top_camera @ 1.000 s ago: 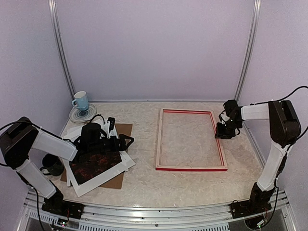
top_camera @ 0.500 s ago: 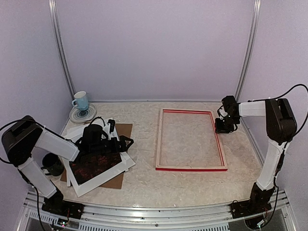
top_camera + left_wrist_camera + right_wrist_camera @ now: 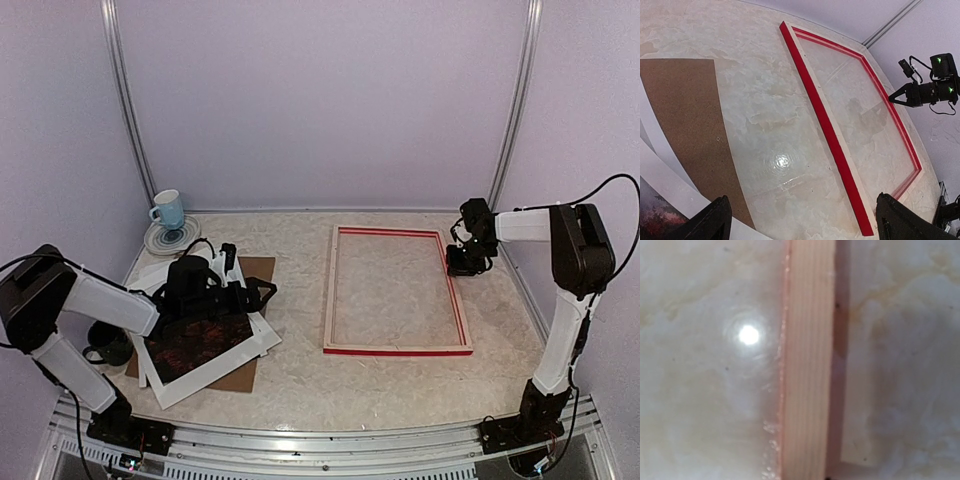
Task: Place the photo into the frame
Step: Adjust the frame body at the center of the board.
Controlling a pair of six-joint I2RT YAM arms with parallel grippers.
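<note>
The frame (image 3: 397, 349) lies flat right of centre, pale wood back up and red on its outer edges; its long red side (image 3: 825, 125) crosses the left wrist view. The photo (image 3: 195, 345), dark red-brown, lies in the pile at the left, and a corner of it (image 3: 654, 220) shows in the left wrist view. My left gripper (image 3: 252, 293) hovers at the pile's right edge, open (image 3: 805, 227), with bare table between its fingertips (image 3: 715, 220). My right gripper (image 3: 464, 266) is down at the frame's right bar (image 3: 807, 365). Its fingers are out of the right wrist view.
A white window mat (image 3: 215, 377) and a brown backing board (image 3: 258, 272) lie in the pile with the photo. A blue cup (image 3: 168, 209) stands on a saucer (image 3: 172, 240) at the back left. A black mug (image 3: 110, 345) sits by the left arm. Walls close both sides.
My right gripper has slid a little toward the back along the frame's right bar. The left arm has barely moved and its gripper stays open.
</note>
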